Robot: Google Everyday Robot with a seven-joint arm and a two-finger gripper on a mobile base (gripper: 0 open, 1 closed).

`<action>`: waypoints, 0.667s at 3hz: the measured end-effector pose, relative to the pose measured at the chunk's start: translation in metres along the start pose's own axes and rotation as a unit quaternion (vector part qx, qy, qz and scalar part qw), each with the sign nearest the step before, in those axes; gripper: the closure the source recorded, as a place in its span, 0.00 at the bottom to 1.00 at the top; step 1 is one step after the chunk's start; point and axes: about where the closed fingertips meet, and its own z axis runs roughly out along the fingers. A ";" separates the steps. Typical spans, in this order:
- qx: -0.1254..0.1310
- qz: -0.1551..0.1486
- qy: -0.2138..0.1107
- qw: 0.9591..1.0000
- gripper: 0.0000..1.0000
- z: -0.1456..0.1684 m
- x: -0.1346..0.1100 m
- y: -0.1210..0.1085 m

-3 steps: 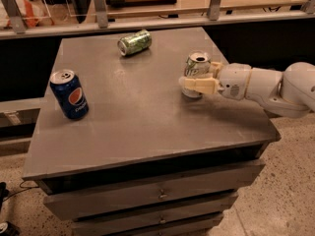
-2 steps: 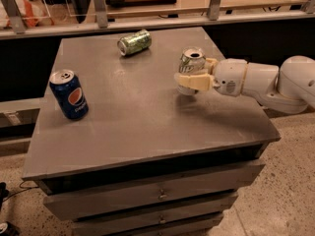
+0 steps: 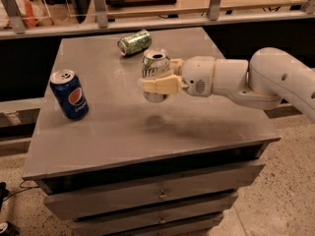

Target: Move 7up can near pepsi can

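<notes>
Gripping 7up can (image 3: 155, 69), gripper (image 3: 158, 84) above table, pepsi can (image 3: 69, 94) leftward.

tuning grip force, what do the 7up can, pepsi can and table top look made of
7up can: thin metal, likely aluminium; bare silver rim, glossy printed wall.
pepsi can: same; glossy blue print, silver top.
table: matte grey with a dull sheen, possibly laminate or painted metal.
The gripper, over the table's middle, holds the 7up can in cream fingers that look plastic.
</notes>
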 end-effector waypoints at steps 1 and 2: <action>0.000 0.000 0.001 1.000 1.00 0.000 0.000 0.001; 0.005 0.000 0.001 1.000 1.00 0.007 -0.002 0.005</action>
